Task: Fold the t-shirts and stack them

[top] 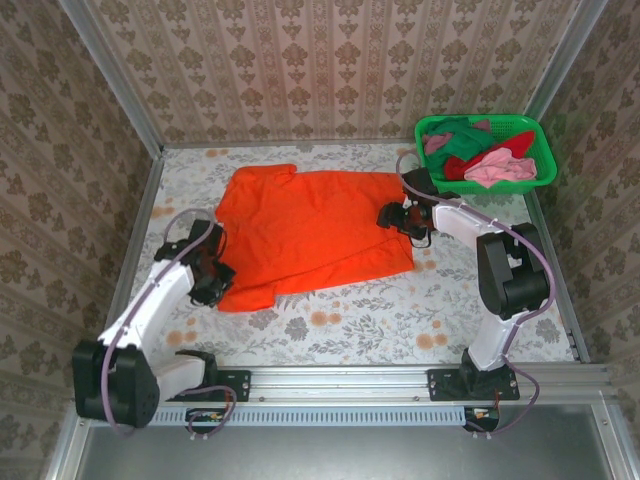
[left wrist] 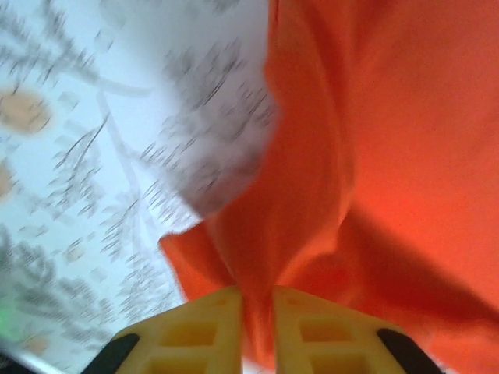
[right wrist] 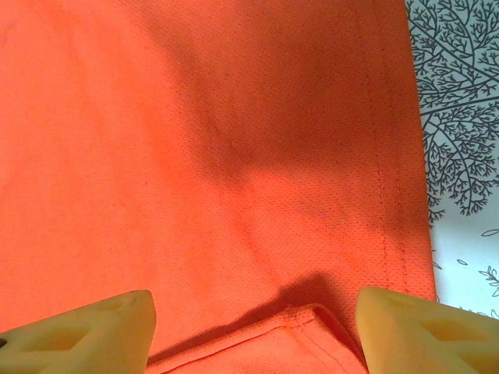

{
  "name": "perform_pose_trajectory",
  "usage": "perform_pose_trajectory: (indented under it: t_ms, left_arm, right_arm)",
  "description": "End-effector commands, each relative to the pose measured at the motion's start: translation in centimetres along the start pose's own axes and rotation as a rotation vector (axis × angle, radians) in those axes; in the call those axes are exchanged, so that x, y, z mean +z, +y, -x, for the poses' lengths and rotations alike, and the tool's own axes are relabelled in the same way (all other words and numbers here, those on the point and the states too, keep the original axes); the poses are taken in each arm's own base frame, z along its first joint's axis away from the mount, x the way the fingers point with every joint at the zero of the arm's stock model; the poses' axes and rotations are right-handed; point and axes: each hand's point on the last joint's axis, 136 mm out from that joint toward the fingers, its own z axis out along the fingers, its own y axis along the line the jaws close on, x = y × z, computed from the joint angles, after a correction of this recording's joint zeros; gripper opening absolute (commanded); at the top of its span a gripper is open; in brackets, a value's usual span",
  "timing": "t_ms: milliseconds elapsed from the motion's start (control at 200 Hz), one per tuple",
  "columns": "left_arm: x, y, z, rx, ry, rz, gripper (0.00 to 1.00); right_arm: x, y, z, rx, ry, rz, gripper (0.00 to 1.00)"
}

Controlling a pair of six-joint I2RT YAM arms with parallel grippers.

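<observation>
Stage: early, 0 folded, 0 stacked. Orange t-shirt [top: 310,235] spread at mid-table [top: 400,325], unfolded bar a turned-over bit of hem. Left claw [left wrist: 256,304] clenched on the shirt's near-left edge, cloth bunched between the fingers. Right claw [right wrist: 253,319] released, fingers wide apart over the right hem. Other t-shirts [top: 492,165] — pink, red, dark green — heaped in green basket [top: 500,119], far right corner. Obstructions: none apparent; basket just beyond right claw.

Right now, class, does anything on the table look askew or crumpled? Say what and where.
The orange shirt lies crooked, and its near-left corner is bunched, pinched in the left gripper. The other shirts sit in a crumpled heap in the basket.
</observation>
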Motion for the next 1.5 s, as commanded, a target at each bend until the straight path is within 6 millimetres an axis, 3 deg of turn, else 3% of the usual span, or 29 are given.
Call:
perform_pose_trajectory:
  t_ms: [0, 120, 250, 440, 640, 785, 1060, 1230, 1345, 1495]
  left_arm:
    - [0.6, 2.4, -2.9, -0.092, 0.083, 0.032, 0.38]
    - [-0.3, 2.3, -3.2, -0.07, 0.061, 0.0, 0.8]
    - [-0.8, 1.5, -1.7, -0.036, 0.032, -0.005, 0.88]
    - [0.0, 1.7, 1.3, -0.004, 0.015, 0.05, 0.76]
    - [2.4, 2.4, 1.7, 0.012, 0.068, 0.046, 0.61]
    - [4.0, 1.4, 2.7, 0.03, 0.073, 0.014, 0.54]
    - [6.0, 2.6, 2.3, 0.03, 0.135, 0.093, 0.52]
    - [4.3, 2.9, 2.5, 0.021, 0.084, 0.073, 0.61]
    - [3.2, 3.7, 2.1, 0.009, 0.059, 0.063, 0.58]
    - [4.3, 5.0, 0.8, -0.013, 0.107, 0.076, 0.53]
  right_arm:
    - [0.1, 0.3, -0.3, -0.016, 0.028, 0.007, 0.69]
    - [-0.2, 0.6, -0.1, -0.021, 0.02, 0.015, 0.69]
    - [-0.4, 1.1, 0.0, -0.045, 0.02, 0.018, 0.7]
    - [-0.9, 1.3, -0.7, -0.046, 0.019, 0.015, 0.7]
    - [-1.3, 0.5, -1.4, -0.032, 0.013, -0.002, 0.7]
    - [-1.5, 0.4, -1.7, -0.021, 0.011, -0.004, 0.7]
    - [-1.9, 0.0, -1.8, -0.011, 0.005, -0.02, 0.7]
    - [-2.0, -0.1, -2.0, -0.006, 0.003, -0.022, 0.7]
    - [-1.7, -0.2, -2.2, -0.003, 0.008, -0.023, 0.7]
    - [-1.2, 0.1, -2.4, 0.006, 0.018, -0.012, 0.7]
